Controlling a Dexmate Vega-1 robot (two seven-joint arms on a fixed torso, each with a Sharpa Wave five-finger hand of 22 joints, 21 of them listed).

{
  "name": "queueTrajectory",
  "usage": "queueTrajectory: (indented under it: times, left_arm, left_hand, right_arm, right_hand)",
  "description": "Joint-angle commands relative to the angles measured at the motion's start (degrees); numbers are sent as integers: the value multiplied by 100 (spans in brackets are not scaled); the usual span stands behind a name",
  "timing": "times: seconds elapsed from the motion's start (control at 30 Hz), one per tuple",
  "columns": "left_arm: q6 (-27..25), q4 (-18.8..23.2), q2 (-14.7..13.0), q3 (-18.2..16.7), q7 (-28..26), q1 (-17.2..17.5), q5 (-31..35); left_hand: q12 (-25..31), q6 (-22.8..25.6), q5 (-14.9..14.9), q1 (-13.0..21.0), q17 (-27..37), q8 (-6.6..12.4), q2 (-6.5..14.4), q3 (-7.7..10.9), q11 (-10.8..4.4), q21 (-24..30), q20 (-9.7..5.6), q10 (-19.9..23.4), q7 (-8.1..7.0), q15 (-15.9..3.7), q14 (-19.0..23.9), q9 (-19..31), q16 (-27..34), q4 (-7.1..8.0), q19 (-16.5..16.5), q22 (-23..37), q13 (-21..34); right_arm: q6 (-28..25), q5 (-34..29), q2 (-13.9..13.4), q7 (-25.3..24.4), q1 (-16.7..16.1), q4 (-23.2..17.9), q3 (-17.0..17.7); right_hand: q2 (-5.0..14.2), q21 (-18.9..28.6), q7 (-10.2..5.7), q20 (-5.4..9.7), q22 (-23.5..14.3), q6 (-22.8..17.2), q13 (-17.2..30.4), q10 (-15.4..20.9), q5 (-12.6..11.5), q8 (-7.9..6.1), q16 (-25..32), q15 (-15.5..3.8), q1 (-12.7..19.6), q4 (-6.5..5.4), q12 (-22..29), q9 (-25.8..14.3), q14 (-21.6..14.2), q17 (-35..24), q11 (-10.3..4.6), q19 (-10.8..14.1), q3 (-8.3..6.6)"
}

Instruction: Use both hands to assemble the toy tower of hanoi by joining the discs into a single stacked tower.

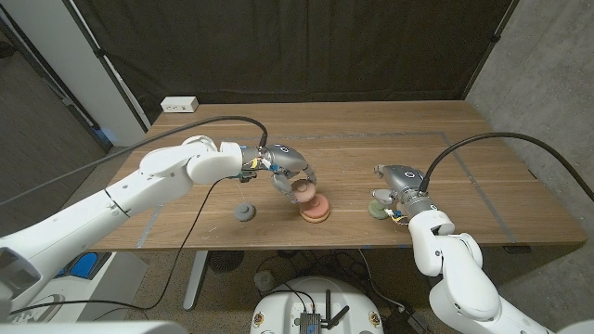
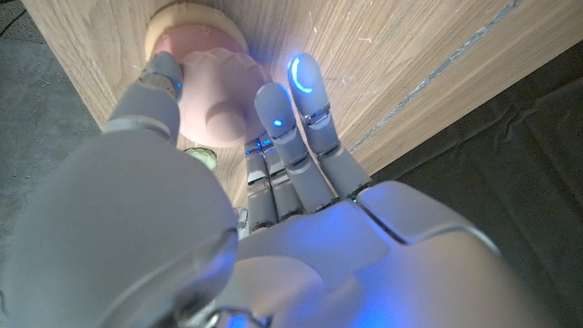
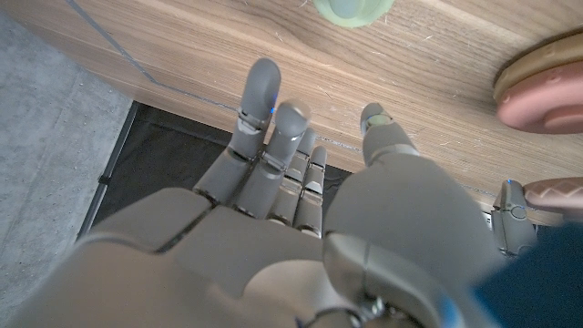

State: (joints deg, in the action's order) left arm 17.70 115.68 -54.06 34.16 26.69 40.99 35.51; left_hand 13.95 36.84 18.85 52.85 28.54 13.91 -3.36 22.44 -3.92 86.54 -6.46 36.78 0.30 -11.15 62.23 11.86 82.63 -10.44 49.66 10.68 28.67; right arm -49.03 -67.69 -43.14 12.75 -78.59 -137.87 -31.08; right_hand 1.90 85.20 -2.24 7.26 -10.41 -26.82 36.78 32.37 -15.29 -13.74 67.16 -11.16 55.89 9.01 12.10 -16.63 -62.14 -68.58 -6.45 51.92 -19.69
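Near the frame's centre, my left hand (image 1: 290, 175) pinches a ridged pale pink disc (image 1: 303, 194) just above the stack (image 1: 315, 211) of a salmon disc on a tan one. Right of that, my right hand (image 1: 397, 186) hangs with fingers apart beside a small green disc (image 1: 376, 211). Left sits a grey knobbed piece (image 1: 245, 212) on the wood-grain table (image 1: 371, 139).

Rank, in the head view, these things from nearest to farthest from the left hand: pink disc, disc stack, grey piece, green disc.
1. Pink disc: held in the left hand itself.
2. Disc stack: just under that hand, toward the table's front edge.
3. Grey piece: on the robot's left, near the front edge.
4. Green disc: farthest, by the right hand.
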Motion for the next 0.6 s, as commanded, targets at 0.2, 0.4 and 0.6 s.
queueTrajectory:
  times: [0.2,0.4,0.6]
  left_arm:
    - [271,-443,476,376,288,-448,24]
    - [254,-497,569,476,354,-532,85]
    - [275,-581,634,580,426,-597,109]
  left_hand:
    - [-32,155,44,-56,-3,-8,31,138,-413,-2,-557,487,-102,-140,29,138,-27,113,-11,-1,57]
    - [-39,160,46,-52,-5,-13,31,140,-412,-4,-559,495,-93,-141,30,139,-34,110,-15,-1,67]
    - [-53,169,45,-50,-7,-20,30,140,-417,-3,-558,512,-99,-141,40,142,-39,109,-15,-1,72]
  right_arm:
    - [-129,63,-57,-51,-7,-52,3]
    - [-155,85,-79,-67,2,-57,0]
    - [-187,112,-115,-76,-1,-64,7]
  right_hand:
    - [42,39,13,504,-16,-29,23,59,-38,-23,23,-148,24,19,26,-13,17,-16,-9,-16,-47]
    - [41,41,9,502,-16,-32,26,56,-49,-19,27,-148,43,27,20,-15,18,-15,-15,-14,-57]
    - [42,42,-7,502,-16,-18,26,53,-60,-8,24,-147,58,29,12,-16,24,-11,-11,-18,-68]
